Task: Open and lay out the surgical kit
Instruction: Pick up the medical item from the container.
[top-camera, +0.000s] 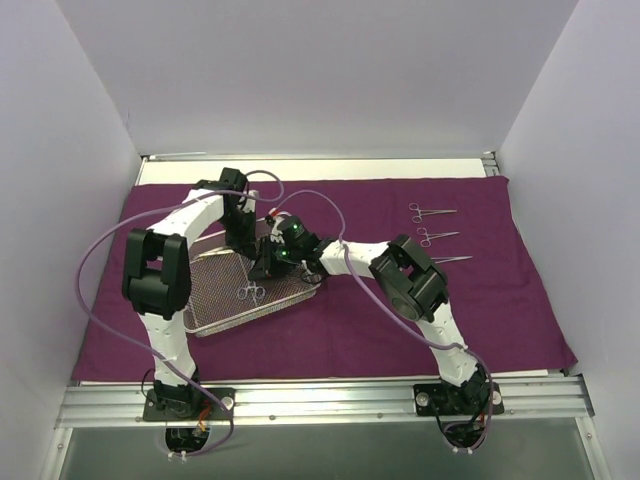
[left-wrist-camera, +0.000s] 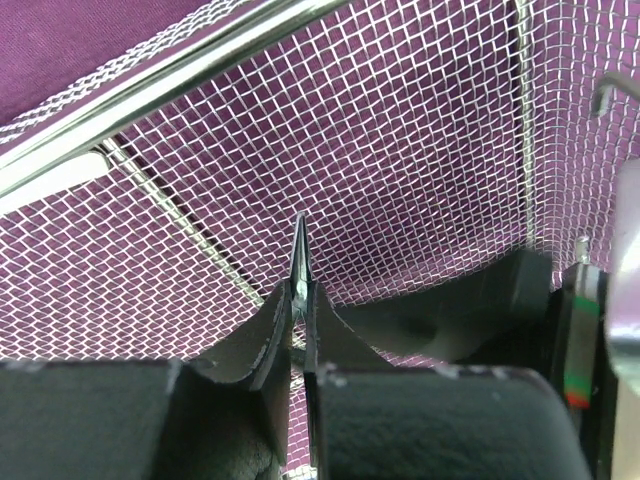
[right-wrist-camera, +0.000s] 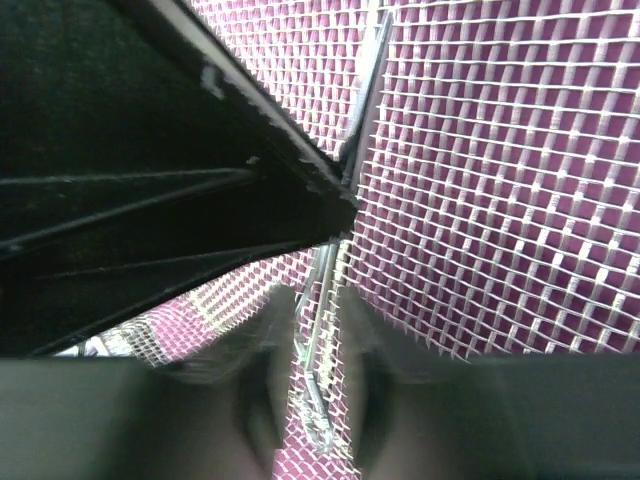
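Over mesh tray (left-wrist-camera: 420, 150) on purple cloth (top-camera: 500, 300), left tool (left-wrist-camera: 298, 305) pinched a thin silver tip (left-wrist-camera: 300, 245); right tool (right-wrist-camera: 315, 400) sat narrow w/ a clamp (right-wrist-camera: 322, 290) btwn its fingers.

Robot lab test cell, white panel walls (top-camera: 300, 70), aluminium mounting rail (top-camera: 320, 400)

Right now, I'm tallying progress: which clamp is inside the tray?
The clamp in the mesh tray; the other three lie on the purple cloth, right.
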